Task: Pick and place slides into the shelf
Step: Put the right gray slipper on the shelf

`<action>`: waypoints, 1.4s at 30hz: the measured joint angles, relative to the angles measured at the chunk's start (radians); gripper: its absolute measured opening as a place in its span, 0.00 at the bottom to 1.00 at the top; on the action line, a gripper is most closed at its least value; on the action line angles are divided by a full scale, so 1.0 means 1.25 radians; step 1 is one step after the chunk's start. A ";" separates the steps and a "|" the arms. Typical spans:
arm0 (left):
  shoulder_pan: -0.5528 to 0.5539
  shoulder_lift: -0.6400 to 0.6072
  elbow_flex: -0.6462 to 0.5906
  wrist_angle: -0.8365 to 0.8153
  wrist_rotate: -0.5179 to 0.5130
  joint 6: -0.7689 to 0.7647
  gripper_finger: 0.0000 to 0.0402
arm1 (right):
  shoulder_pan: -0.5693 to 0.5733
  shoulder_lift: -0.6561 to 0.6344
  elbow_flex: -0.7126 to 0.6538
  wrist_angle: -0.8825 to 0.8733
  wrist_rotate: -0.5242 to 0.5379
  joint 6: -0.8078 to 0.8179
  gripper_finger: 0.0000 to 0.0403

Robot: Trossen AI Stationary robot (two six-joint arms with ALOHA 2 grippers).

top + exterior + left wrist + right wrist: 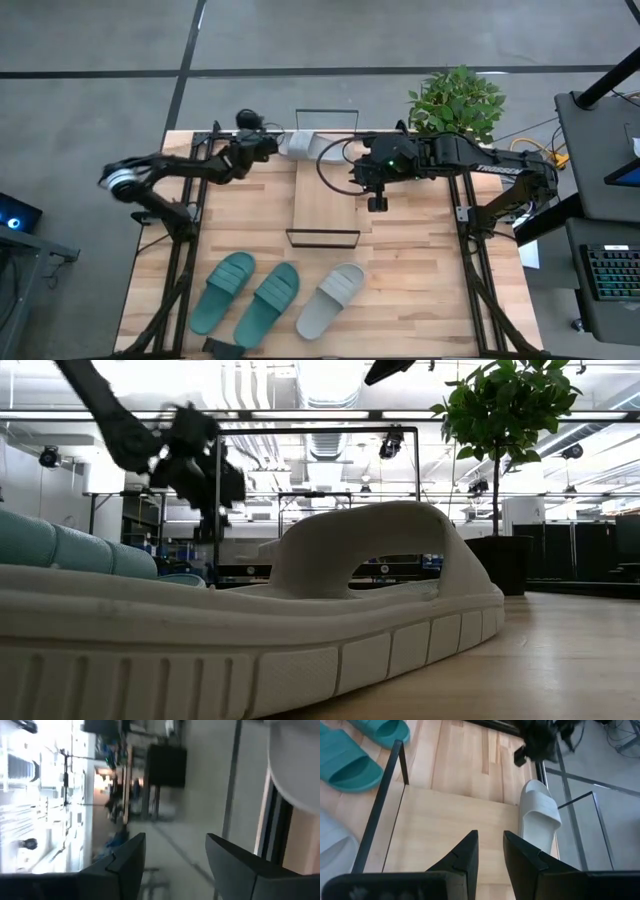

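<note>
Left pincer (pixel 272 143) open, empty, just beside grey slide (pixel 298 146).

Butcher-block table (pixel 420 290), seen from above. Shelf (pixel 325 195) with light plank top and thin black wire frame stands at centre, reaching to the far edge. One pale grey slide (pixel 297 146) lies at the shelf's far left corner, just beside the left gripper (pixel 268 143). The right gripper (pixel 377 203) hangs over the shelf's right edge. Two teal-green slides (pixel 246 295) and another pale grey slide (pixel 332 300) lie side by side near the front edge. Potted plant (pixel 457 100) stands at the far right.
</note>
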 joint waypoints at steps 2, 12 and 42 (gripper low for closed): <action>0.001 -0.073 -0.018 -0.007 0.016 -0.024 0.45 | 0.000 0.000 -0.005 0.000 0.000 -0.002 0.20; 0.015 -0.408 -0.038 -0.390 0.578 -0.442 0.28 | 0.000 0.000 -0.028 0.113 0.002 -0.087 0.20; 0.015 -0.540 -0.126 -0.281 0.837 -0.938 0.03 | -0.161 0.010 -0.304 0.555 -0.043 -0.564 0.29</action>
